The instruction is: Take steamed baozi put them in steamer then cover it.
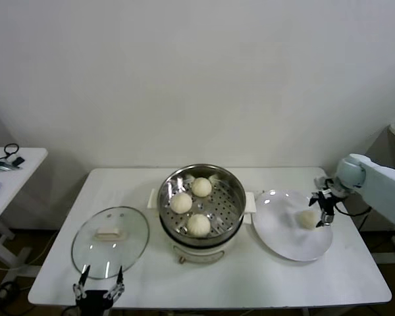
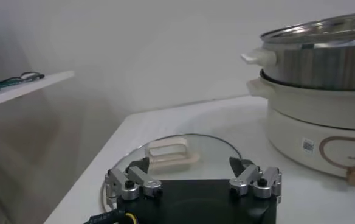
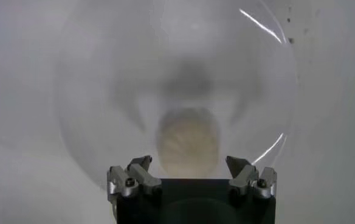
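Three steamed baozi (image 1: 198, 225) lie in the shiny steamer (image 1: 232, 191) on its white pot base, at the table's middle. A further baozi (image 1: 307, 219) rests on the white plate (image 1: 280, 237) to the right. My right gripper (image 1: 322, 212) hangs open just above that baozi (image 3: 188, 142), its fingertips apart on either side. The glass cover (image 1: 110, 239) with its cream handle (image 2: 171, 152) lies flat on the table at the left. My left gripper (image 1: 99, 287) waits open at the table's front edge, just short of the cover (image 2: 214, 146).
A side table (image 1: 6, 178) with dark cables stands at the far left. The steamer (image 2: 323, 58) and its pot handles (image 2: 258, 58) rise to one side of the left gripper (image 2: 191, 166). Bare tabletop lies in front of the pot.
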{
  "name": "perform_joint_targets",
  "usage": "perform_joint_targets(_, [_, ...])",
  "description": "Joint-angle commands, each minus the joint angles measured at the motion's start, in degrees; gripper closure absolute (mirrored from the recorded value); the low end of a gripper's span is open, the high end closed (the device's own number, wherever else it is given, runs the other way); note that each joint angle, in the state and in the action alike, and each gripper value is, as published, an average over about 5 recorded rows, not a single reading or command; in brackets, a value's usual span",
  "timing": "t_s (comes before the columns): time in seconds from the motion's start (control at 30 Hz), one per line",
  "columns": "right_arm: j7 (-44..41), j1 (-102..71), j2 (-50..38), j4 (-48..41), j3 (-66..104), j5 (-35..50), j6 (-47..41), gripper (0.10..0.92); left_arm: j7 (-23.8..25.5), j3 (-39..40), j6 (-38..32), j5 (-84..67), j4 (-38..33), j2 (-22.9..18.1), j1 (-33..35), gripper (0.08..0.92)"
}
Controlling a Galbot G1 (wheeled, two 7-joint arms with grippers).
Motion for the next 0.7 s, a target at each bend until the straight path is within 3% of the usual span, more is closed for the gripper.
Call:
perform_joint_targets(0.03, [0.6,-4.7,3.2,-4.7,4.2,-2.2,-0.1,0.203,0.0,0.0,0.0,0.0,0.0,0.0,0.0,0.177])
perform_joint_targets(0.43, [0.4,1.4,1.2,-0.3,-0.2,1.6,-1.4,0.323,-0.1,0.2,0.1,-0.1,-0.2,0.0,-0.2,0.177])
perform_joint_targets(0.53, [0.4,8.4,-0.1,3.9,-6.1,6.1,-2.4,0.336,-0.1,0.3,0.1,0.0,-0.3,0.0,-0.1,0.177])
perform_joint_targets(0.7, [0.8,29.9,-0.3,15.3,-24.5,20.9,-4.8,0.340,-0.4,0.3,0.0,0.0,-0.4,0.1,0.0,0.177])
